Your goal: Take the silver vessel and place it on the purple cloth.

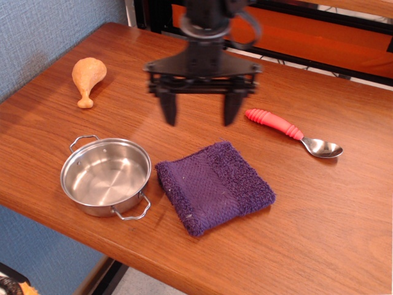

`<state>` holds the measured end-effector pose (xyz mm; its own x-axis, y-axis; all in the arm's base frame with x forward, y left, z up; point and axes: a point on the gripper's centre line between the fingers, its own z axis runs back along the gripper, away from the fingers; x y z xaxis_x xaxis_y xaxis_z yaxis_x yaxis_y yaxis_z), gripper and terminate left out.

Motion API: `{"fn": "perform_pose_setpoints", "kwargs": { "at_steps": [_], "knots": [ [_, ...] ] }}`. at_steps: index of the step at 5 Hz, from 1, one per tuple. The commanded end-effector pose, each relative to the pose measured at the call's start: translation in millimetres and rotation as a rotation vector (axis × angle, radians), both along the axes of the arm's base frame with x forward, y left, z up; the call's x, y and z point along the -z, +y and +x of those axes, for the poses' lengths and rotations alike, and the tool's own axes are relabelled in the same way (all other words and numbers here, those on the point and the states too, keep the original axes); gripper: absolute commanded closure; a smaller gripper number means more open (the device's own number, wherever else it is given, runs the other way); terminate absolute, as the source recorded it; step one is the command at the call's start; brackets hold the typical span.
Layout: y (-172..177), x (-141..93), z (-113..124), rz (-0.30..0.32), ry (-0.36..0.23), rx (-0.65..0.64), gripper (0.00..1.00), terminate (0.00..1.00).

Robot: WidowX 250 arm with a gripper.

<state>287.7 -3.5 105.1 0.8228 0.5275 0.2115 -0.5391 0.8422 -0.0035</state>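
Observation:
The silver vessel (105, 176) is a shallow shiny steel pan with two wire loop handles. It sits near the front left edge of the wooden table. The purple cloth (214, 185) lies flat just to its right, with a small gap between them. My gripper (201, 113) hangs open and empty above the table, behind the cloth and to the upper right of the pan. Its two black fingers (168, 107) point down.
A toy chicken drumstick (86, 78) lies at the far left. A silver spoon with a red-pink handle (293, 132) lies to the right of the gripper. The table's front edge (123, 258) runs just below the pan and cloth.

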Motion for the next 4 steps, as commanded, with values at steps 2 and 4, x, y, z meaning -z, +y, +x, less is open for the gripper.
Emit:
{"fn": "perform_pose_setpoints", "kwargs": {
  "at_steps": [2,4],
  "knots": [
    [46,20,-11,-0.021,-0.037,-0.500,0.00,0.00],
    [62,35,-15,0.013,-0.005,-0.543,0.00,0.00]
  ]
}}
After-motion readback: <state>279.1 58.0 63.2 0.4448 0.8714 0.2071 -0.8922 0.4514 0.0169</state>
